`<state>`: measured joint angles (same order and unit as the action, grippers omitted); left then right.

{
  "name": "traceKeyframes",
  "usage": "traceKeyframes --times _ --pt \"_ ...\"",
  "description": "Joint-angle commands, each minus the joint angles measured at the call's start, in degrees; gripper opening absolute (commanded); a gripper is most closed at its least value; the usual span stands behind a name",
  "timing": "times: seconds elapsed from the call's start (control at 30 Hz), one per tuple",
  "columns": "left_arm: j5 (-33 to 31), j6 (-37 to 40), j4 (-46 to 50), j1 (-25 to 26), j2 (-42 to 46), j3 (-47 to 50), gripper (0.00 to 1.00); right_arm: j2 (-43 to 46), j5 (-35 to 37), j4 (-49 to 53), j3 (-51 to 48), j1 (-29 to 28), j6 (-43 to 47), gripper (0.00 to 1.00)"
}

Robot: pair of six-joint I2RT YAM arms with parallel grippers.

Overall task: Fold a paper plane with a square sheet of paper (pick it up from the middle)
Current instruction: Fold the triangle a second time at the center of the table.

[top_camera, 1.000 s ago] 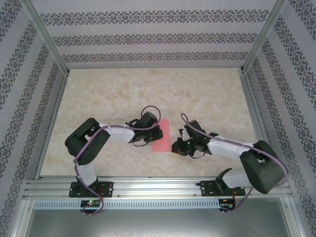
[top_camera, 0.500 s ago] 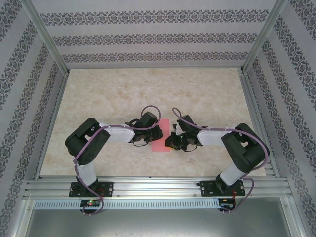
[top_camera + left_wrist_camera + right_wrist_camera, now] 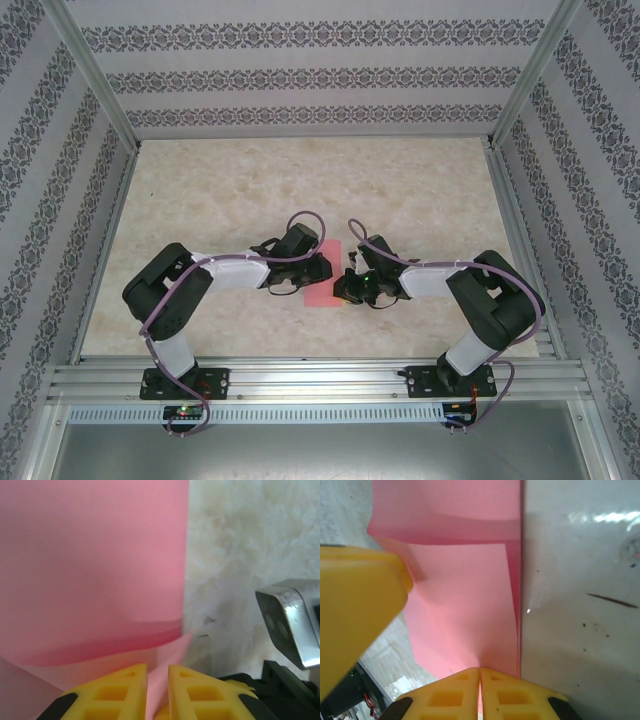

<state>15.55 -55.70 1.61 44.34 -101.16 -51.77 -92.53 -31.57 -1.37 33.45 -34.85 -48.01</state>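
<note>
The right gripper point(image 3: 480, 680) has its yellow fingers pressed together on the edge of the square sheet of paper point(image 3: 462, 605). The pink sheet puckers at the pinch and spreads away toward 12 o'clock, with a folded layer showing. At 9 o'clock from there, a yellow finger point(image 3: 355, 610) of the left gripper point(image 3: 157, 680) crowds in just beside the sheet. That gripper's own fingers leave a thin slit with pink in it, and I cannot tell whether they grip. At its 3 o'clock a metal block point(image 3: 290, 625) hangs over the marbled table point(image 3: 300, 180). From above, the sheet lies between both grippers, the left at its 9 o'clock and the right at its 3 o'clock.
</note>
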Motion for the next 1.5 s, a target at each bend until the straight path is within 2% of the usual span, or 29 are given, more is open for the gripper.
traceKeyframes --times 0.0,0.33,0.7,1.47 --pt "2.3 -1.8 -2.9 2.0 0.1 0.4 0.16 -2.1 3.3 1.0 -1.3 -0.9 -0.9 0.11" --pt "1.5 -4.6 -7.7 2.9 -3.7 3.6 0.15 -1.5 4.8 2.4 -1.7 -0.9 -1.3 0.09" --pt "-4.2 -3.4 -7.8 2.6 -5.7 6.0 0.14 -0.5 7.0 5.6 -2.2 -1.1 0.2 0.07" --pt "-8.2 -0.2 -5.0 -0.4 -1.8 6.9 0.15 -0.5 8.9 8.0 -2.6 -1.1 1.0 0.02"
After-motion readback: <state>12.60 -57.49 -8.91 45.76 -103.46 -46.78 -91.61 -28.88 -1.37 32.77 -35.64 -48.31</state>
